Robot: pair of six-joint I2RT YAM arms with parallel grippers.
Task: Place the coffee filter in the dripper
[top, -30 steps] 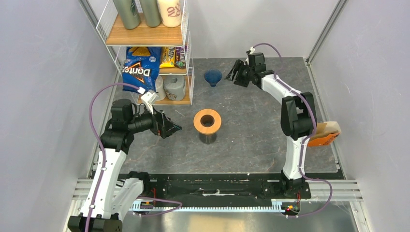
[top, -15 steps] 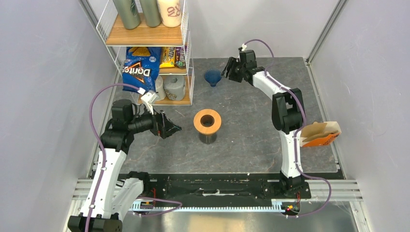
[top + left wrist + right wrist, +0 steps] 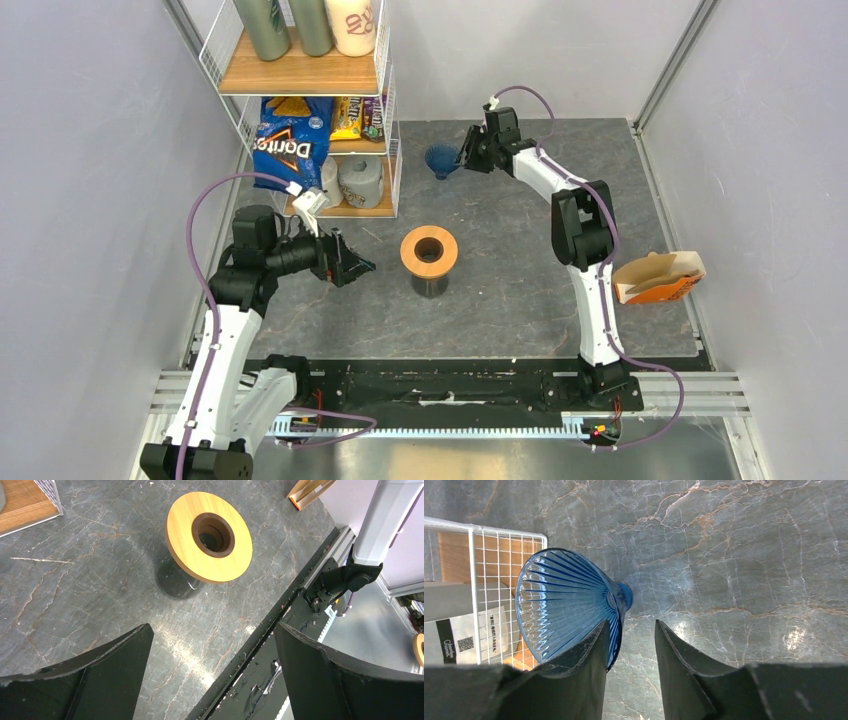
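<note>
My right gripper [image 3: 631,628] straddles the dripper [image 3: 564,605] rim with its jaws part-open, though contact is unclear. My left gripper [image 3: 211,630] gapes wide. A Doritos bag [image 3: 290,140] sits upper left.

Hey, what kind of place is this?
Probably a robot test cell staged as a coffee nook: left arm and right arm bolted beside a stone-look table, a wire snack shelf, a blue dripper.

- dripper [image 3: 564,605]: see-through blue plastic, glossy, ribbed inside
- bench [image 3: 749,555]: grey marbled stone look, smooth with a bit of shine
- ring [image 3: 240,550]: tan wood, smooth, pretty matt
- shelf [image 3: 472,580]: white wire, wooden board
</note>
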